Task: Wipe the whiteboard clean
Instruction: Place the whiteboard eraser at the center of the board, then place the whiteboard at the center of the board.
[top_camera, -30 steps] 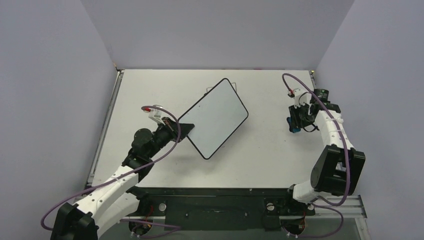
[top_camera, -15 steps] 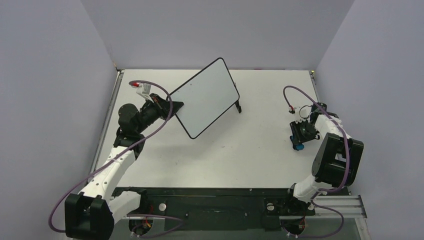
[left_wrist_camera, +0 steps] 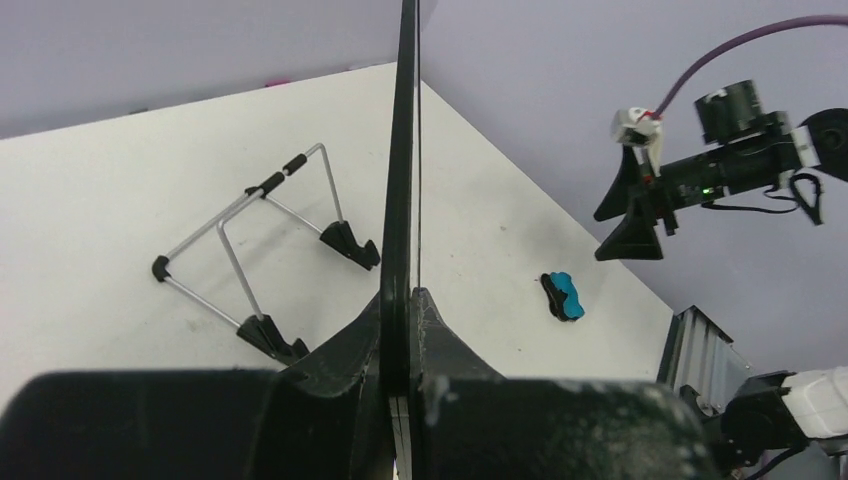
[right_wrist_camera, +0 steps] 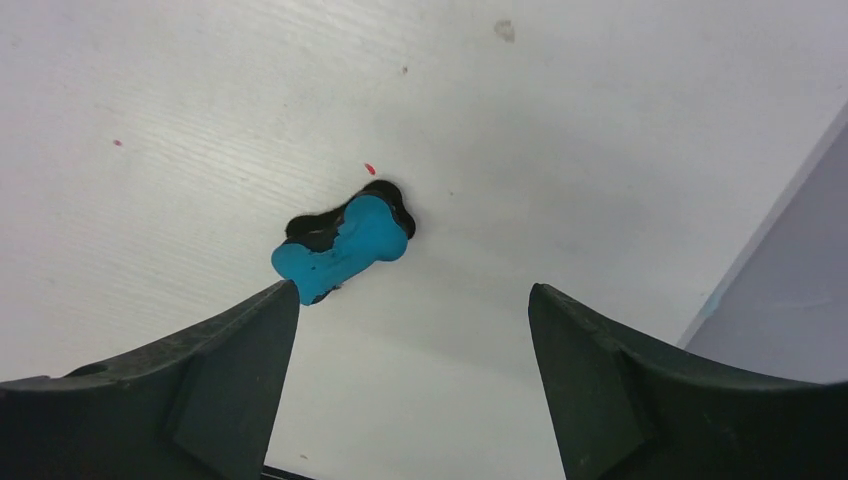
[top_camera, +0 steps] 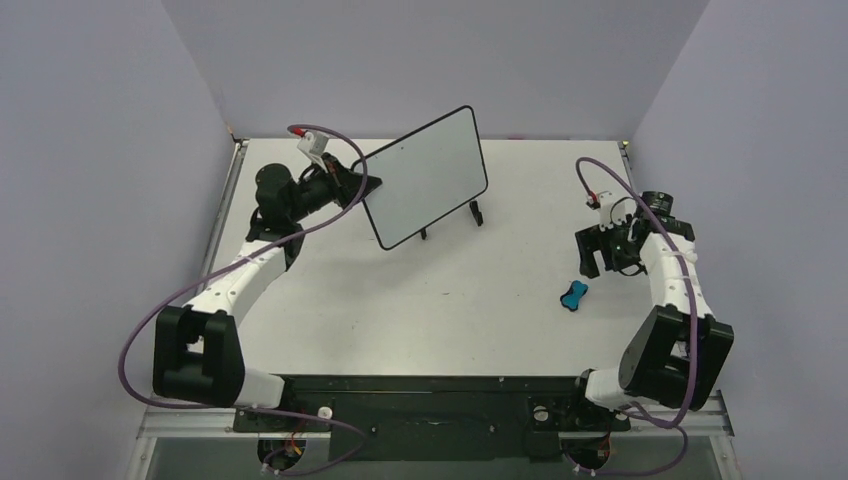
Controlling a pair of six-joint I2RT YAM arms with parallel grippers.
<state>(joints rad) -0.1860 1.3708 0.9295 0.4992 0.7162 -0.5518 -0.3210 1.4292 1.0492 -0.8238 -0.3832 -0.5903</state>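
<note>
The whiteboard point(top_camera: 425, 178), white with a thin black frame and no marks showing, hangs tilted above the table's back middle. My left gripper point(top_camera: 355, 190) is shut on its left edge. In the left wrist view the whiteboard point(left_wrist_camera: 404, 150) runs edge-on straight up from between my fingers point(left_wrist_camera: 350, 345). The blue eraser point(top_camera: 573, 295) lies on the table at the right, also seen as the eraser point(right_wrist_camera: 345, 245) below my right gripper point(right_wrist_camera: 412, 300), which stands open and empty above it. That right gripper point(top_camera: 598, 252) hovers just up and right of the eraser.
A silver wire stand point(top_camera: 470, 215) with black feet sits on the table behind and under the whiteboard's lower right corner; the stand point(left_wrist_camera: 265, 255) lies left of the board edge in the left wrist view. Purple walls close the table's back and sides.
My left arm has lifted the whiteboard up and back toward the stand. My right gripper opened and let go of the blue eraser, which now lies on the table.
</note>
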